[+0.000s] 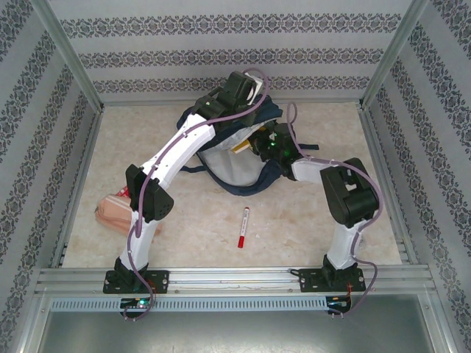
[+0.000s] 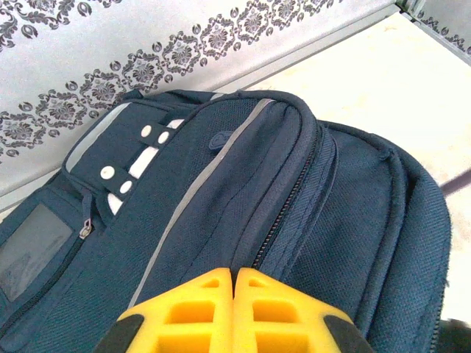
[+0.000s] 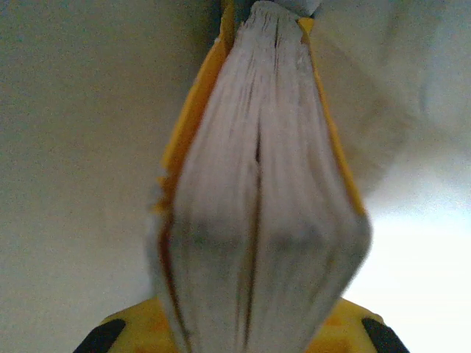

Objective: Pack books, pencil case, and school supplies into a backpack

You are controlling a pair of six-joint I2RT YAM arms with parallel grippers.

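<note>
Probably best if the book (image 3: 257, 184) clamped in the right claw (image 3: 243, 334) gets eased straight ahead, spine first, into the backpack (image 2: 294, 184); left claw (image 2: 234, 294) is clenched shut.

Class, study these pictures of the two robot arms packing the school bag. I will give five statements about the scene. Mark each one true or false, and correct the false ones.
1. The marker lies on the table, outside the backpack. True.
2. The right gripper is empty. False: it is shut on the yellow book, whose page edges face the wrist camera.
3. The pencil case is inside the backpack. False: it lies on the table beside the left arm.
4. The left gripper is shut, right at the backpack. True.
5. The marker has a blue cap. False: the cap is red.
</note>
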